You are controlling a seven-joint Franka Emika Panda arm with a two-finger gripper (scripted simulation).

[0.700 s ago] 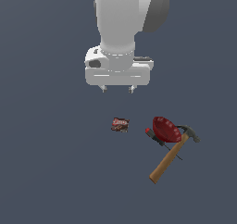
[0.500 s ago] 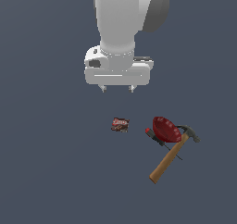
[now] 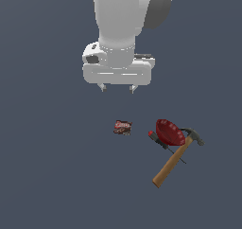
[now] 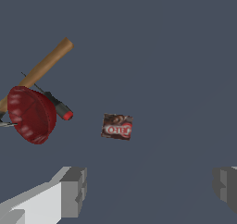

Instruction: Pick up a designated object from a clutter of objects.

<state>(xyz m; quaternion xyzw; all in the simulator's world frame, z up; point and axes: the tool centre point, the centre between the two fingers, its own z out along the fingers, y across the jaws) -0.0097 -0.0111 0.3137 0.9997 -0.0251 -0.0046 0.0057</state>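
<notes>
Exterior view: gripper (image 3: 117,87) hovers upper centre, jaws spread wide and empty; small box (image 3: 122,127) sits mid-frame, ungrasped. Descent, grasp and lift all remain.

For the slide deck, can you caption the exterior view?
Open gripper poised above a small red-brown box, apart from the red bowl, hammer and screwdriver.

Plain dark grey-blue floor (image 3: 47,176) – nothing more
</notes>
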